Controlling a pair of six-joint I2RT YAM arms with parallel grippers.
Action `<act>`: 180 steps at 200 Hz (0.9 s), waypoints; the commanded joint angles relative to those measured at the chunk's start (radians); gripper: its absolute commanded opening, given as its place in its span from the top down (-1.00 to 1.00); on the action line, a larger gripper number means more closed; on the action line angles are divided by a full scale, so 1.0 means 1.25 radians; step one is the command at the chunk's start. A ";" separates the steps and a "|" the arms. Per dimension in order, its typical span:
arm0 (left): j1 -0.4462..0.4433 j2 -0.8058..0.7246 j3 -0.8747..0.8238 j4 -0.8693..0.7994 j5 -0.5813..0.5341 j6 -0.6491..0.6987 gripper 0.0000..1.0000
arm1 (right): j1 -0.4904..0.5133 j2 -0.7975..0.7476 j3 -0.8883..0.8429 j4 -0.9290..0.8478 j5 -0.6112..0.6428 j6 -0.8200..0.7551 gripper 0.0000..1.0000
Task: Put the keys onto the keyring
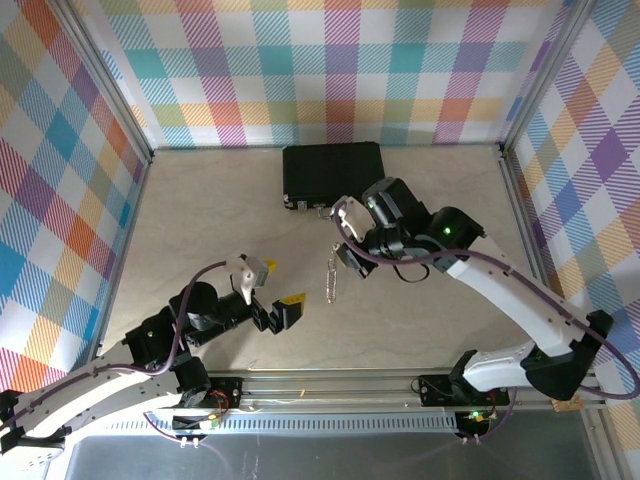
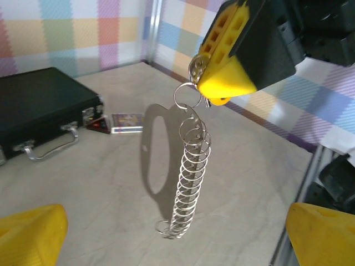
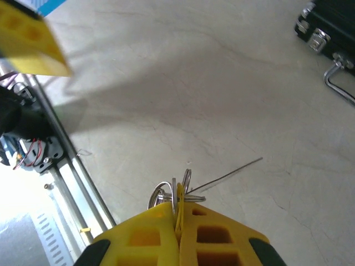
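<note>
The keyring is a floppy chain of thin silver rings hanging from my right gripper above the tabletop. My right gripper is shut on the keyring's top rings. A thin yellow sliver is pinched with them; it may be the key's head, and no blade shows. In the left wrist view the keyring dangles below the right gripper, its lowest ring clear of the table. My left gripper stands open, facing the chain from a short distance, nothing between its fingertips. In the top view the left gripper is left of the chain.
A black case with a metal handle lies at the back of the table, also seen in the left wrist view. A small printed card lies beside it. An aluminium rail runs along the near edge.
</note>
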 commanded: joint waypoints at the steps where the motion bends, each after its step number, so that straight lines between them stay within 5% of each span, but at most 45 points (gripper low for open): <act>1: -0.004 -0.019 0.008 -0.018 -0.066 -0.006 -1.00 | -0.030 0.034 -0.015 0.086 -0.069 0.011 1.00; 37: -0.005 -0.008 0.015 -0.056 -0.107 -0.005 -1.00 | -0.109 0.113 -0.044 0.178 -0.146 0.034 1.00; 180: -0.004 0.007 0.010 -0.058 -0.074 0.036 -1.00 | -0.135 0.186 -0.233 0.463 -0.136 0.157 1.00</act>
